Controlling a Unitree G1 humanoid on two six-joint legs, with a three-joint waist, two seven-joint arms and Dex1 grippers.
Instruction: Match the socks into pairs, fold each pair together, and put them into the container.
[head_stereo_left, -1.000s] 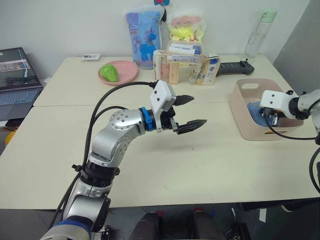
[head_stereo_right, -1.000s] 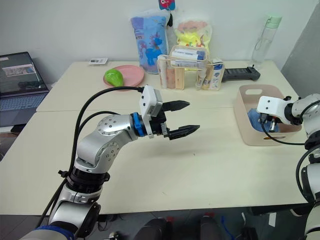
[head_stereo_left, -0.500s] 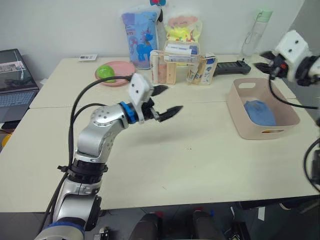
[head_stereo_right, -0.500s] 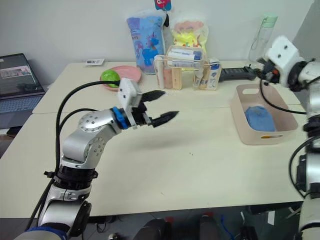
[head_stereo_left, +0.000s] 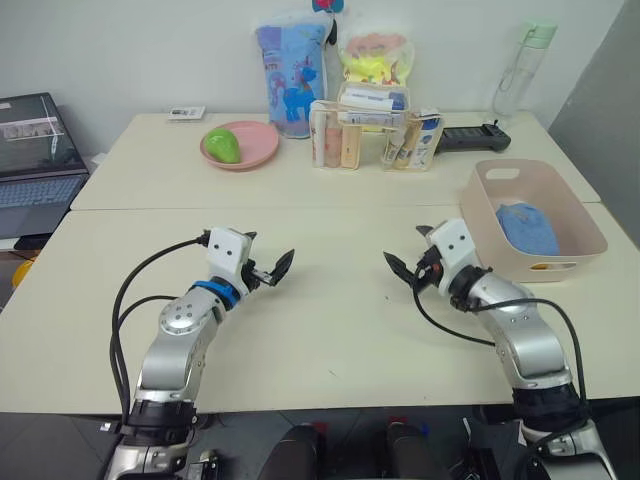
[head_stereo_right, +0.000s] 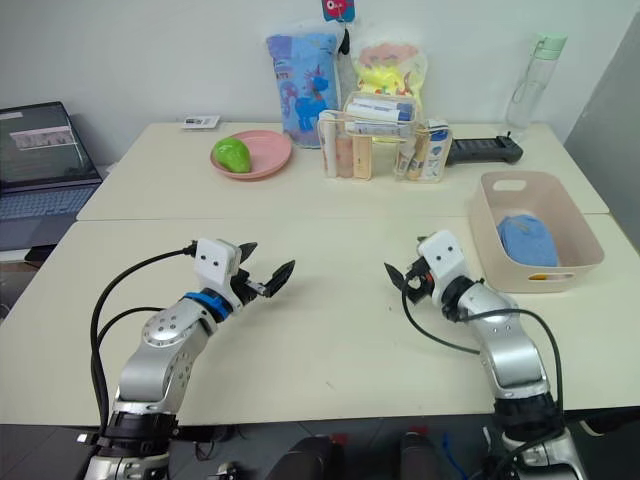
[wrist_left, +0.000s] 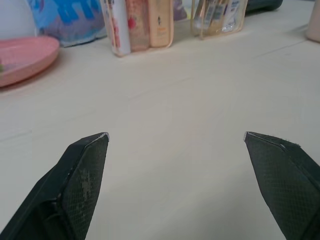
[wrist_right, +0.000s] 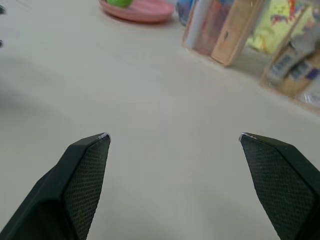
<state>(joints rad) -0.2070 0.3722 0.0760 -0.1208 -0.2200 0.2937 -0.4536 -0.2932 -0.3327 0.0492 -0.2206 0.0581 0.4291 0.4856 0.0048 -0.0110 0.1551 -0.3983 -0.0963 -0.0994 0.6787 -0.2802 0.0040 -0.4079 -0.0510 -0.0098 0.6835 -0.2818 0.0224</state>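
Left end effector (head_stereo_left: 268, 268): we see it low over the near part of the bench (head_stereo_left: 330, 330), fingers spread wide, holding nothing.
Right end effector (head_stereo_left: 407, 256): it sits at about the same depth, further right, also spread wide and empty, fingers pointing towards the left end effector.
Bench between them: bare pale surface, as both wrist views show.
Container (head_stereo_left: 488, 243): the pale pink bin stands on the bench just beyond and right of the right end effector, apart from it.
Socks: a folded light blue pair (head_stereo_left: 527, 228) lies inside the container; a bit of mustard yellow (head_stereo_left: 541, 266) shows through the slot handle in its near wall; we cannot tell what else lies within.
Organizer box (head_stereo_left: 375, 135): clear, full of packets, at the back middle of the bench.
Pink plate (head_stereo_left: 252, 150): left of the organizer box, carrying a green fruit (head_stereo_left: 219, 144).
Far edge: two printed bags (head_stereo_left: 288, 66), a water bottle (head_stereo_left: 511, 67) and a black device (head_stereo_left: 473, 136).
Laptop (head_stereo_left: 36, 150): open, off the bench's left end.
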